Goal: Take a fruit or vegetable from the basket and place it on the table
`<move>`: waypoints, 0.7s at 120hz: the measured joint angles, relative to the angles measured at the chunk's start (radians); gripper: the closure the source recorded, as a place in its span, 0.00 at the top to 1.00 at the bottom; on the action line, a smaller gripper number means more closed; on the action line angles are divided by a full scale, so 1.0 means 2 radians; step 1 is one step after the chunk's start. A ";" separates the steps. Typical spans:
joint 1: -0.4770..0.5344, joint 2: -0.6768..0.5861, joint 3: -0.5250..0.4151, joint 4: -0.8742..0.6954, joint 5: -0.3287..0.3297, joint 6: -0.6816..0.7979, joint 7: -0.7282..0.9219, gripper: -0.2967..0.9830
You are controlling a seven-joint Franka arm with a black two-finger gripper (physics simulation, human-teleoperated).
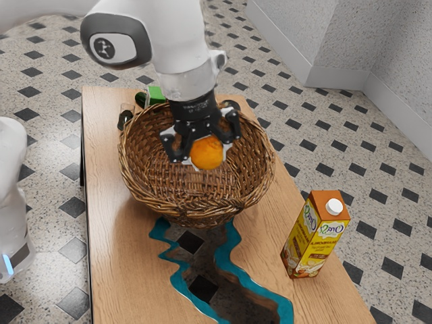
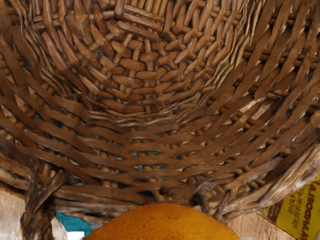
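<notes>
My arm reaches in from the exterior view's upper left, my tool pointing down above the basket, clamped on the orange. Left of the tool there, a green thing is half hidden behind the basket, too covered to name. Right of it, the carton is cut off in my wrist view.
</notes>
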 joint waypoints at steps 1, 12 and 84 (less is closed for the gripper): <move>-0.001 0.000 -0.007 0.007 0.004 -0.001 -0.001 0.46; 0.014 0.020 -0.089 0.083 0.038 -0.015 -0.007 0.47; -0.122 0.221 0.225 0.238 0.113 -0.077 -0.046 0.75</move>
